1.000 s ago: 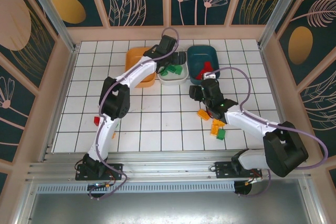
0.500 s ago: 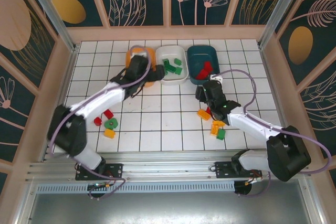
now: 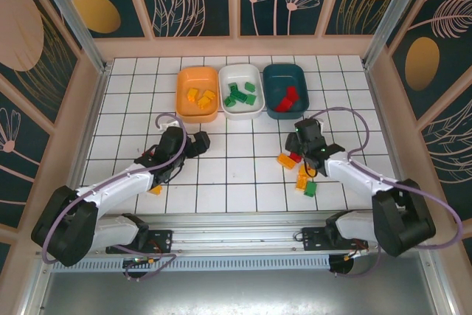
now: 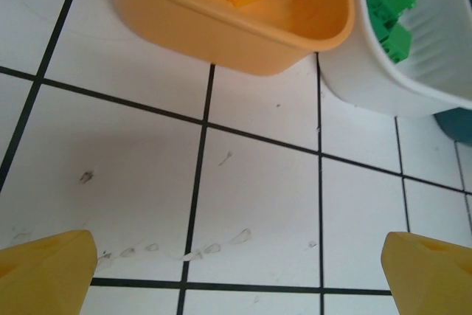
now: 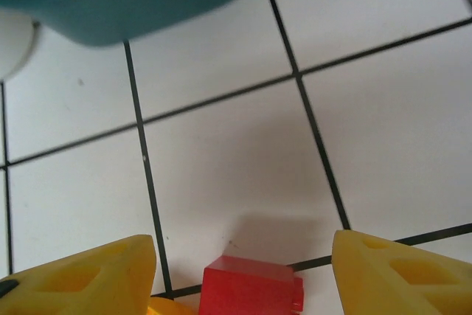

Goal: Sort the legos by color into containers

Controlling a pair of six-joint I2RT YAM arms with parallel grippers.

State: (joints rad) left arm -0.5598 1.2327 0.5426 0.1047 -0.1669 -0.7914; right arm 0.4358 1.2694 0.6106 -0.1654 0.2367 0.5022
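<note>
Top external view makes the scheme obvious: green legos [image 3: 237,95] sit in the white tub [image 3: 243,111], yellow-orange ones in the orange tub [image 3: 193,111] just left of it, and reds in the teal tub [image 3: 274,79] just right of it. The right end effector [image 5: 243,245] hangs half-open over a loose red lego [image 5: 254,285] on the table [image 3: 243,167], nearer the arms and right of the white tub. Its jaws straddle the lego without touching, so I reckon it's lining up a pick. The left end effector [image 4: 240,256] is spread wide and empty, near-left of the white tub.

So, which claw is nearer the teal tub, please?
Right. The right claw is just short of the teal tub; the left claw is in front of the orange tub.
</note>
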